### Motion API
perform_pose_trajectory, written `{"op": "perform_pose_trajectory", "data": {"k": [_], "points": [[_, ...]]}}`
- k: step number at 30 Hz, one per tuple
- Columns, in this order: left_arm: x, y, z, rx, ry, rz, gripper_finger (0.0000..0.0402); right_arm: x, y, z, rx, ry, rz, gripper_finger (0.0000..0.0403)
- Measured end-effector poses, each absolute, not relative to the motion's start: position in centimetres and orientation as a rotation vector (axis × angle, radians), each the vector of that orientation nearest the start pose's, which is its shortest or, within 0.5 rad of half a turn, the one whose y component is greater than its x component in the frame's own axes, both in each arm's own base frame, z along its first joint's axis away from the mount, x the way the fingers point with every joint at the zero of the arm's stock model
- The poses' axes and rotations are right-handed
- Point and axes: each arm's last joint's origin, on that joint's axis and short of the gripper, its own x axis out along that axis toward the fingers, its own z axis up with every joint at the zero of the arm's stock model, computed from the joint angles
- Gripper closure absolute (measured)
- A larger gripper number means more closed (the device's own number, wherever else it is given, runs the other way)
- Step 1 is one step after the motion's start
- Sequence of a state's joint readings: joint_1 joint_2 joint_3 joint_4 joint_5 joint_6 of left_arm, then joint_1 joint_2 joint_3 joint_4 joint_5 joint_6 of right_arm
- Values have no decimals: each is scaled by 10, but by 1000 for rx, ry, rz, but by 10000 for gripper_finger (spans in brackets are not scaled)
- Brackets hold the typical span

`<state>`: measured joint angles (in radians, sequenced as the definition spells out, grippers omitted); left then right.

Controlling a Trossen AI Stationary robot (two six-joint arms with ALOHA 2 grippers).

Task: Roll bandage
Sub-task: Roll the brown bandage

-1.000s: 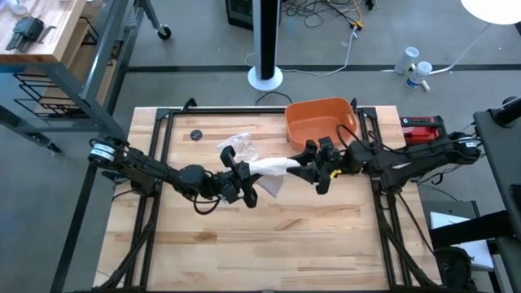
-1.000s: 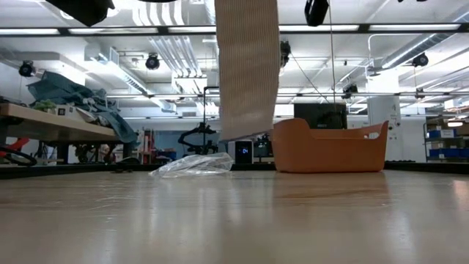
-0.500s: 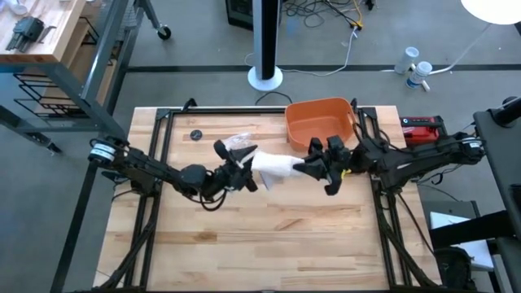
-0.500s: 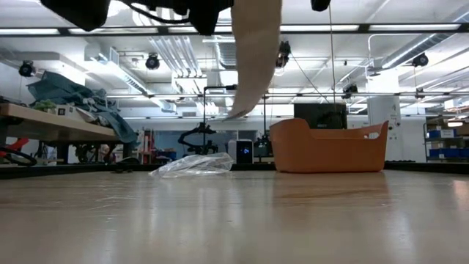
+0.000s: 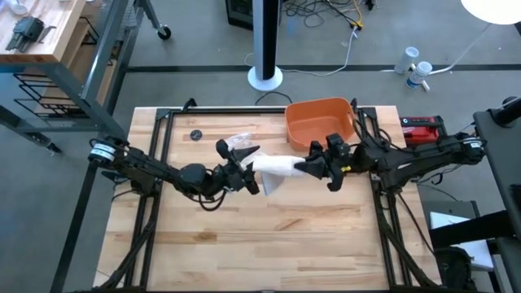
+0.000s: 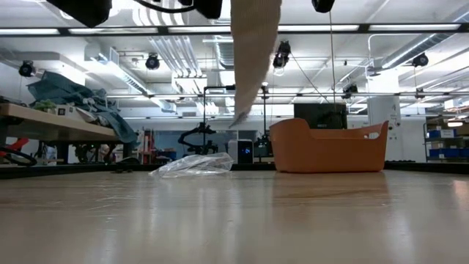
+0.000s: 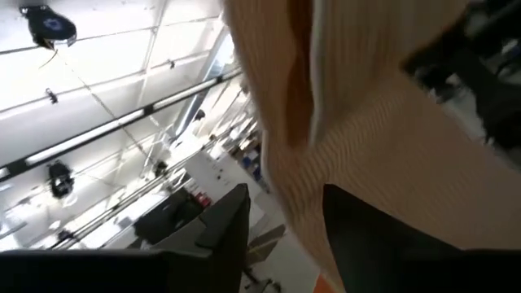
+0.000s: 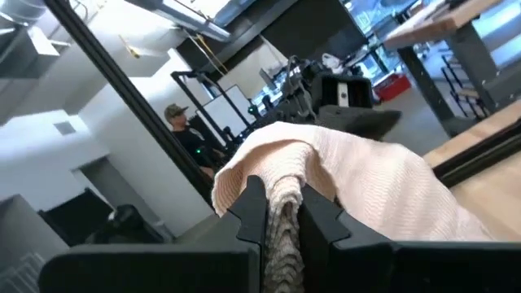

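The right gripper, centre-right of the high view, is clamped on the bandage, which hangs mid-frame above the table. The left gripper stands apart at its other end.

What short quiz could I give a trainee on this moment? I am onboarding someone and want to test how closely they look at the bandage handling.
1. True or false: the bandage lies flat on the table.
2. Which gripper is pinched shut on the bandage? A) left gripper B) right gripper C) neither
3. Fill in: beyond the bandage, by the table's far edge, stands an orange ____.

Key
1. False: it hangs between the two grippers, clear of the wood in the low view.
2. B; the left gripper's fingers stand apart around the cloth.
3. tub. The clear plastic wrapper lies left of it.
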<state>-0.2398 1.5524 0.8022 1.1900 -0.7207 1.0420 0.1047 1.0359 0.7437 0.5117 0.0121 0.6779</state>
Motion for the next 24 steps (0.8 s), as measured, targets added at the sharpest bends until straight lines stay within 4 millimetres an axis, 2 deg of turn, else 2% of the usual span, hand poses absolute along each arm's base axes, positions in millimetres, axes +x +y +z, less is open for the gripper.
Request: {"op": "perform_pose_trajectory", "data": {"k": [5,10,17,24], "points": [[314,-57,288,824,-134,608,284,232,24,333,718,-128,146,376],[319,-51,299,867,-158,617,332,235,25,330,745,-104,174,376],[325,-46,307,862,-229,522,394,242,28,334,737,-175,278,376],[327,-49,307,846,-216,498,389,245,26,335,596,-259,174,376]]}}
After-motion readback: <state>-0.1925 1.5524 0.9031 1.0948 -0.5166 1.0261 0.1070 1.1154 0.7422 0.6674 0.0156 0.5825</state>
